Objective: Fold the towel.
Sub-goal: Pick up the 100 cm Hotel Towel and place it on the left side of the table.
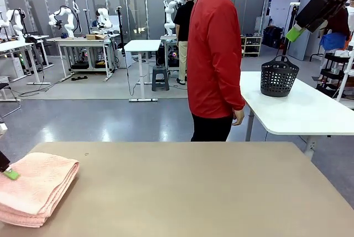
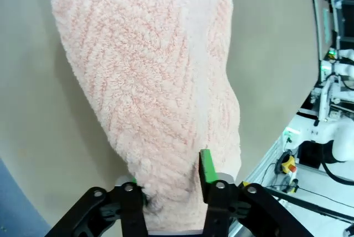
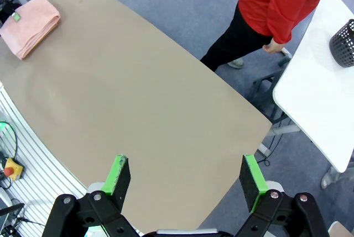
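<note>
Towel: salmon-pink terry, folded into a thick stack of layers, lying flat on the tan desk at its near-left corner, on the robot's left side.
Towel weave: zigzag herringbone with a plain hemmed band running along it, clear in the left wrist view.
Left end effector: at the towel's left edge, jaws partly apart with the folded edge between them; one green pad stands against the cloth, the other is hidden behind the towel. Whether it grips or merely straddles the cloth, I cannot tell.
Left end effector, front view: a green tip rests on the towel's top layer.
Right end effector: jaws wide, holding nothing, hanging high above the desk and well apart from the towel.
Person: in a red jacket and dark trousers, standing beyond the far edge of the desk, well apart from the towel.
Dark basket: upright on a white desk behind the tan desk, to the right of the person.
</note>
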`<state>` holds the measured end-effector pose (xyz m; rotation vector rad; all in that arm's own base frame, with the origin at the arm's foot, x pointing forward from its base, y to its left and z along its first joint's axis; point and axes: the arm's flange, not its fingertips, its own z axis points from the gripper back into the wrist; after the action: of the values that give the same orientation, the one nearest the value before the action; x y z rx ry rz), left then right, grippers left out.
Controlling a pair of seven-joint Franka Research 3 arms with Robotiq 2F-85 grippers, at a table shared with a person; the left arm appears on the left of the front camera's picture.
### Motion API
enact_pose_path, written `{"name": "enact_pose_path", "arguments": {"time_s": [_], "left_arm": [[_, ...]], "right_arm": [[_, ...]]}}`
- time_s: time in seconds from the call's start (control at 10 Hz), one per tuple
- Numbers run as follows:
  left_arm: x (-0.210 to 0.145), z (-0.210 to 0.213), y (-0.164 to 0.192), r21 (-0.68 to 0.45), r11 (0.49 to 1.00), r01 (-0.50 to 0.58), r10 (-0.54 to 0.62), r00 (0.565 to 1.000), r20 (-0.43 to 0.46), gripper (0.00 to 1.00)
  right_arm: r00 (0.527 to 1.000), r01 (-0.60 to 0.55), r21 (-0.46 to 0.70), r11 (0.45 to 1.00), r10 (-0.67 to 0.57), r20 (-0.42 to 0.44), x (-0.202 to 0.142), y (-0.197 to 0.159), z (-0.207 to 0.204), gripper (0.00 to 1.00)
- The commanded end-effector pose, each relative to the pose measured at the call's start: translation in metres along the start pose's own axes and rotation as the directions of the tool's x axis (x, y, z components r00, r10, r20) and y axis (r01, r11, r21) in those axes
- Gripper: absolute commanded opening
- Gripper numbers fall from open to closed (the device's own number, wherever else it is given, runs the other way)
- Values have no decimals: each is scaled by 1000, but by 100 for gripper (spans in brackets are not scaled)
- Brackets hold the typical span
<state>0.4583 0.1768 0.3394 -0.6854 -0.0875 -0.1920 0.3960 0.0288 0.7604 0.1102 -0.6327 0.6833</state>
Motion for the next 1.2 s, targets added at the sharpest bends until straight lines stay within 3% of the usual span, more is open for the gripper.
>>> {"name": "enact_pose_path", "arguments": {"time_s": [0.0, 0.1, 0.7, 1.1], "left_arm": [[-8, 15, -6, 88, 995, -39, 39, 999, 0, 65], [-10, 21, -11, 104, 994, -41, 40, 999, 11, 100], [-17, 28, -32, 133, 989, -63, 57, 997, 54, 100], [-12, 35, -21, 111, 992, -56, 52, 998, 43, 100]], "right_arm": [[1000, 1, 2, 1000, -1, 1, -1, 0, 1, 100], [1000, 1, 2, 1000, -1, 1, -1, 0, 1, 100], [1000, 1, 2, 1000, -1, 1, -1, 0, 1, 100], [1000, 1, 2, 1000, -1, 1, -1, 0, 1, 100]]}}
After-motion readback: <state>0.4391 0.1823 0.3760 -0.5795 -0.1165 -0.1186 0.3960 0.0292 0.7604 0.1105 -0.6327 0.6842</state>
